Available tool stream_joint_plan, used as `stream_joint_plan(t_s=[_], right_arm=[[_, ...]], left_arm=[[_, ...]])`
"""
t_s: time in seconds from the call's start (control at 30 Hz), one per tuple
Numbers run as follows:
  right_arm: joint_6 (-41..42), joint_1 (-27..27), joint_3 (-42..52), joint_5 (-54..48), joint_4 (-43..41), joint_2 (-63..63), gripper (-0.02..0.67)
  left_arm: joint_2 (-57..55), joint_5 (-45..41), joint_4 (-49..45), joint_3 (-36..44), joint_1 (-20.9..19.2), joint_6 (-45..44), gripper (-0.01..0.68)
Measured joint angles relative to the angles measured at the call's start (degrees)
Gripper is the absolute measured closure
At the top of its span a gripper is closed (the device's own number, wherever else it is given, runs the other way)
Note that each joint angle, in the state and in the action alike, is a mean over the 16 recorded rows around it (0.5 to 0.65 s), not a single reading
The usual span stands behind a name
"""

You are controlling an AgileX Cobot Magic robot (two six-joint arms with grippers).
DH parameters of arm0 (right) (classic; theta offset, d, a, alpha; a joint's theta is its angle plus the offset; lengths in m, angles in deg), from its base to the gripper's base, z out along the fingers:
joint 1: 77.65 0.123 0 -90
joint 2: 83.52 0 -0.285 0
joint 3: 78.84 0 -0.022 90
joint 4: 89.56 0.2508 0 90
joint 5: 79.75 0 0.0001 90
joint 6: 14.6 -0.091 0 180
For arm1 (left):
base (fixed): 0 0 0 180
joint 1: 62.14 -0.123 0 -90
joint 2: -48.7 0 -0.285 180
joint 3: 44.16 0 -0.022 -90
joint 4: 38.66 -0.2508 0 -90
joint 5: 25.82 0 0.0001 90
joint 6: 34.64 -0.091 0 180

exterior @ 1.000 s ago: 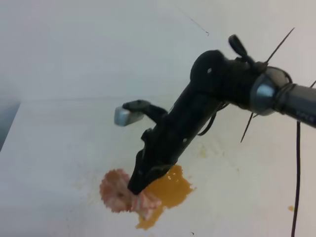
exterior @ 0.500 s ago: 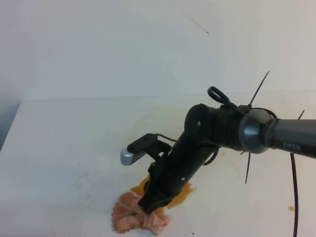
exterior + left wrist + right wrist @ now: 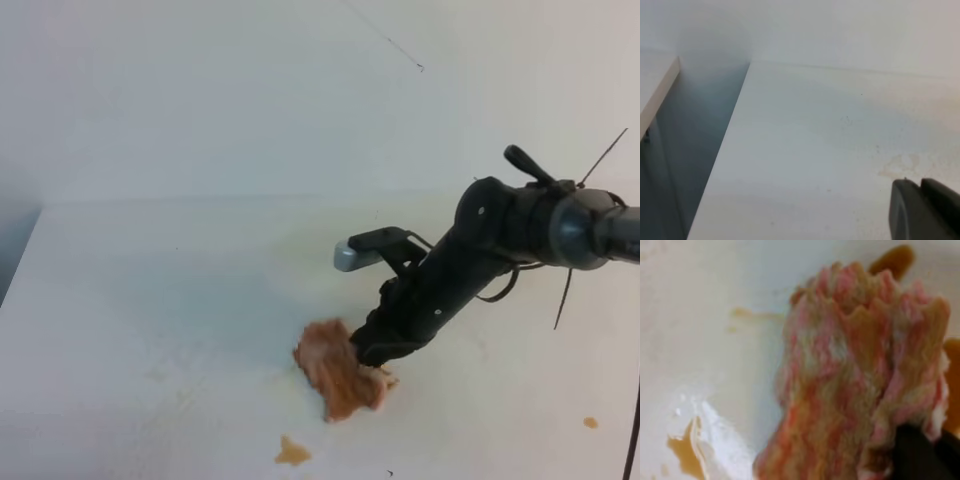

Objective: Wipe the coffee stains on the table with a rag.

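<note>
Rag (image 3: 340, 368): crumpled pink cloth, heavily tinted orange-brown, lying on the table (image 3: 150, 300) just right of centre; the right gripper (image 3: 375, 357) is clamped on its right side, jaws drawn together into the folds. Coffee stains (image 3: 292, 452): one small amber blotch in front of the rag and apart from it, one tiny dot (image 3: 591, 422) well to the right; thin amber smears (image 3: 682, 452) beside the cloth in the right wrist view. Left gripper (image 3: 926, 210): only dark finger ends at the frame corner, seemingly close together, over bare table; whether apart or together cannot be told
</note>
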Motion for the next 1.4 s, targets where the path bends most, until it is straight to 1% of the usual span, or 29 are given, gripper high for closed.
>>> stream_joint_plan(t_s=[0.17, 0.33, 0.63, 0.77, 0.9, 1.1, 1.27, 1.4], right_arm=[[1.9, -2.71, 0.01, -0.86, 1.44, 0.21, 0.636], [6.52, -3.98, 0.08, -2.55, 6.23, -0.37, 0.637], [17.37, -3.89, 0.2, -7.82, 19.75, -4.37, 0.637], [20.19, -2.88, 0.23, -10.75, 22.98, -6.33, 0.637], [20.78, -0.81, 0.24, -13.58, 22.33, -7.57, 0.637], [18.73, 3.65, 1.14, -15.4, 17.25, -7.91, 0.637], [15.99, 6.91, 2.92, -13.69, 12.89, -7.02, 0.637], [13.38, 8.41, 4.47, -10.41, 10.6, -5.47, 0.637]], left_arm=[[0.0, 0.0, 0.0, 0.0, 0.0, 0.0, 0.676], [0.0, 0.0, 0.0, 0.0, 0.0, 0.0, 0.676], [0.0, 0.0, 0.0, 0.0, 0.0, 0.0, 0.676], [0.0, 0.0, 0.0, 0.0, 0.0, 0.0, 0.676], [0.0, 0.0, 0.0, 0.0, 0.0, 0.0, 0.676], [0.11, 0.05, 0.01, 0.11, 0.0, 0.0, 0.676], [0.11, 0.05, 0.01, 0.11, 0.0, 0.0, 0.676], [0.11, 0.05, 0.01, 0.11, 0.0, 0.0, 0.676]])
